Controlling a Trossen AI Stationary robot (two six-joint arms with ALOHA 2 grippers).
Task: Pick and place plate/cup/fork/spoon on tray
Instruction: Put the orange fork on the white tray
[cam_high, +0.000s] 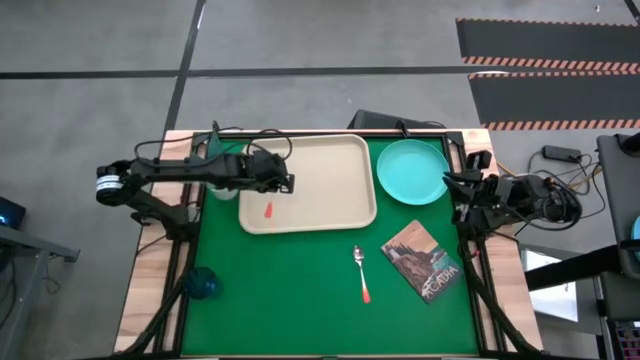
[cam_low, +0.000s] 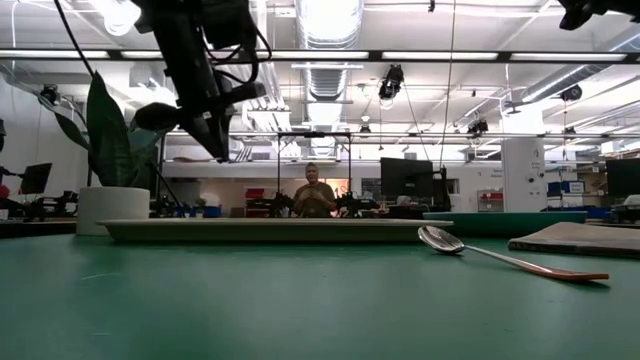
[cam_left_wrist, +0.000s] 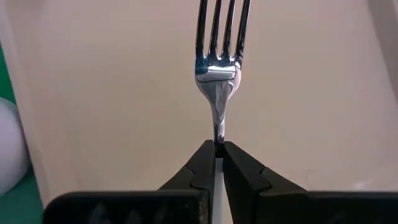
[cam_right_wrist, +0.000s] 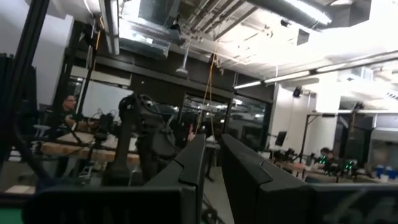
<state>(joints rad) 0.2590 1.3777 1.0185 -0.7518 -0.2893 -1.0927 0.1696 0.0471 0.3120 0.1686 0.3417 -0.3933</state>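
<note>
Left claw (cam_left_wrist: 217, 149) pinching fork (cam_left_wrist: 219, 68) over tray (cam_high: 330, 170), tines pointing away from wrist, red handle end visible only from above, right claw (cam_right_wrist: 211, 155) narrowly parted beside plate (cam_high: 412, 170).

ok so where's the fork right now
The fork is held by the left gripper above the tray, near the tray's left edge in the high view, with its red handle end showing just below the gripper.

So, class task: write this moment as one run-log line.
left gripper: shut on fork, above tray | right gripper: idle at table's right edge | spoon, plate, cup: off tray
</note>
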